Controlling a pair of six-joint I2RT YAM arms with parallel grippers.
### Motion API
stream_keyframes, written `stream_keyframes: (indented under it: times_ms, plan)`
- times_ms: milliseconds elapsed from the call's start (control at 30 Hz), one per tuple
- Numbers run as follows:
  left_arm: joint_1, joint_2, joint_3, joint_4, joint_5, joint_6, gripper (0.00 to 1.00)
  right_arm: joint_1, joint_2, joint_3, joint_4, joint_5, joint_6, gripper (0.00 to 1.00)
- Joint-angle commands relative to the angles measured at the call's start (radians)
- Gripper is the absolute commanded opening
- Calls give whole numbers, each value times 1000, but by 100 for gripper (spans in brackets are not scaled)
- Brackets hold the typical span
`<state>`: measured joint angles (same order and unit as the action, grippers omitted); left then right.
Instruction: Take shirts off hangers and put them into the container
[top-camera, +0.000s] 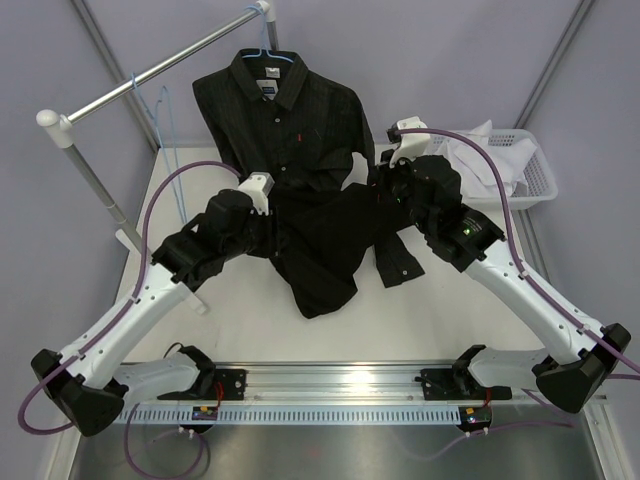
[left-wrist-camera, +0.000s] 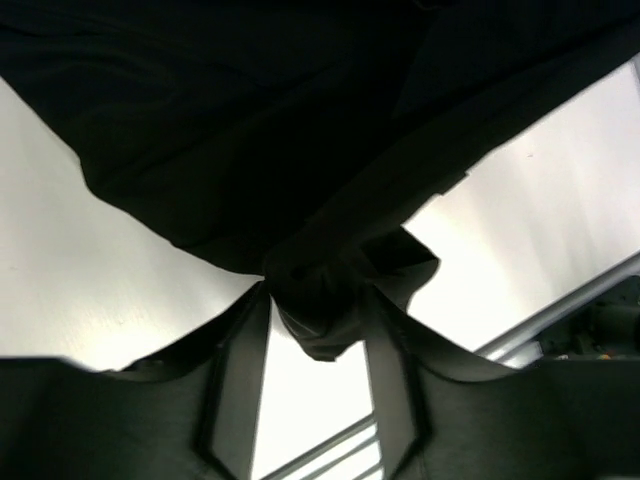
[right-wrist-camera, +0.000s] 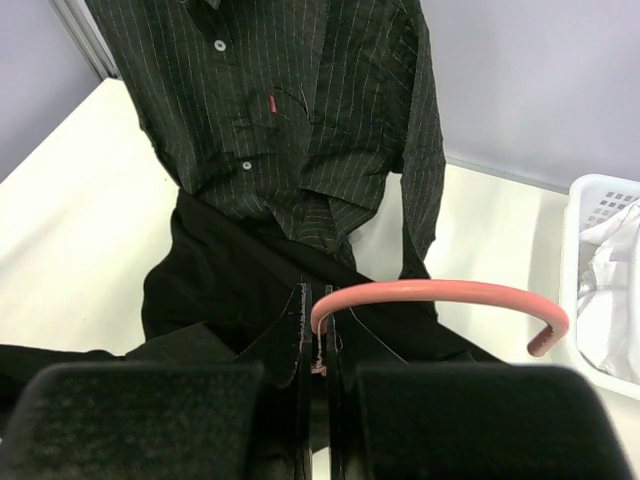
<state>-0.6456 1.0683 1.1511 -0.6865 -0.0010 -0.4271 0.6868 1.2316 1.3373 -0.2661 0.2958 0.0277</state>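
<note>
I am reaching both arms forward from the near edge of the bench (top-camera: 240, 330), elbows bent outward and wrists turned in toward each other. My left hand (left-wrist-camera: 318, 300) is closing half-parted fingers on a bunch of the plain black shirt (top-camera: 320, 255). My right hand (right-wrist-camera: 317, 325) is clamping tight on the wire of the pink hanger (right-wrist-camera: 440, 293), whose hook is curving toward the basket (top-camera: 540, 185). The plain black shirt is sagging from between my hands onto the bench. Beyond it, the pinstriped shirt (top-camera: 285, 110) is hanging on a blue hanger (top-camera: 268, 48) from the rail (top-camera: 160, 70). At far right, the white shirt (top-camera: 478, 150) is lying in the basket.
</note>
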Motion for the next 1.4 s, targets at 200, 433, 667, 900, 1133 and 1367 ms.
stream_keyframes:
  times_ms: [200, 433, 667, 900, 1133, 1367]
  plan:
    - [-5, 27, 32, 41, -100, -16, 2, 0, -18, 59, 25, 20, 21, 0]
    - [-3, -105, -19, 15, -180, 19, 0, -3, -14, 28, 10, 206, -20, 0]
    - [3, -263, -67, -41, -289, 45, 0, -73, -12, -6, -2, 253, -2, 0]
    - [4, -364, -171, -62, -310, 14, 0, -139, -34, 31, -53, 269, 31, 0]
    - [6, -458, -269, -126, -412, -78, 0, -164, -81, 63, -99, 258, 60, 0]
    - [6, -468, -317, -125, -289, -84, 0, -164, -175, 74, -74, 123, 107, 0]
